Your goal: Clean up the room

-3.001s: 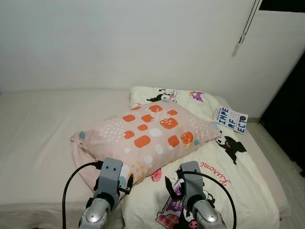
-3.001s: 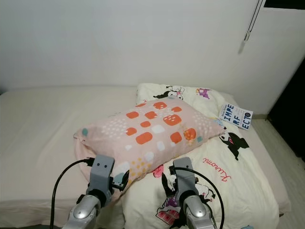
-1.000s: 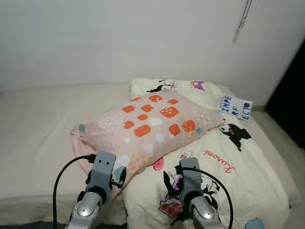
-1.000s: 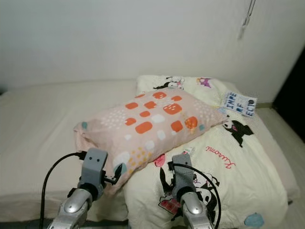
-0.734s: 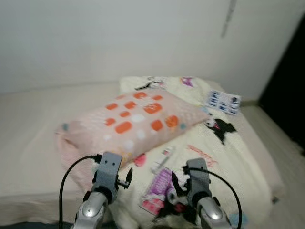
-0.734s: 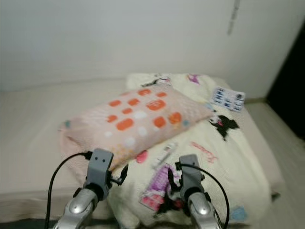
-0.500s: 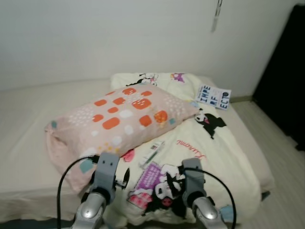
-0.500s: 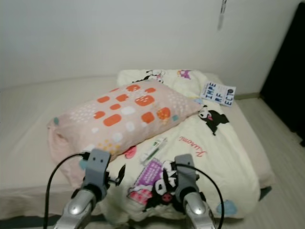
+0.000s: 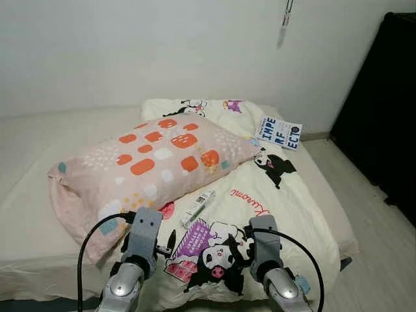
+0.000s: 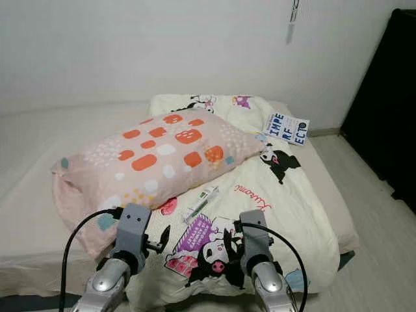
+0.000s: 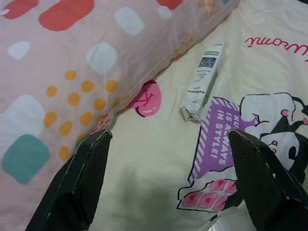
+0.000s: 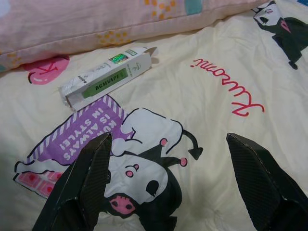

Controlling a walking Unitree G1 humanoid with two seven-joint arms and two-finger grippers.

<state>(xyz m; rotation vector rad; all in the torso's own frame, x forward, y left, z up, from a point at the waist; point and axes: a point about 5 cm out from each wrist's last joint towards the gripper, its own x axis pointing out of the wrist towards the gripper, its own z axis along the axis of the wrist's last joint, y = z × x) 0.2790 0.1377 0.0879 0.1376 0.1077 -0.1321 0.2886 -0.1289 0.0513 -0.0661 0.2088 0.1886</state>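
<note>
A pink pillow (image 9: 149,159) with orange patches lies across the bed, partly on a cream cartoon-print blanket (image 9: 292,201). A small white and green box (image 9: 197,208) lies on the blanket just off the pillow's near edge. My left gripper (image 11: 168,183) hovers open above the blanket, with the pillow's edge on one side and the box (image 11: 202,79) ahead of it. My right gripper (image 12: 168,178) is open too, over the printed cartoon, with the box (image 12: 106,79) a short way ahead. Neither holds anything.
A book (image 9: 280,132) with large blue letters rests near the blanket's far right corner. The bare mattress (image 9: 39,130) stretches to the left. A black wardrobe (image 9: 383,110) stands at the right, with light wood floor (image 9: 370,221) beside the bed.
The whole view has pulled back from the bed and swung right. The small box beside the pillow has come into sight. Both grippers stay open and low over the blanket.
</note>
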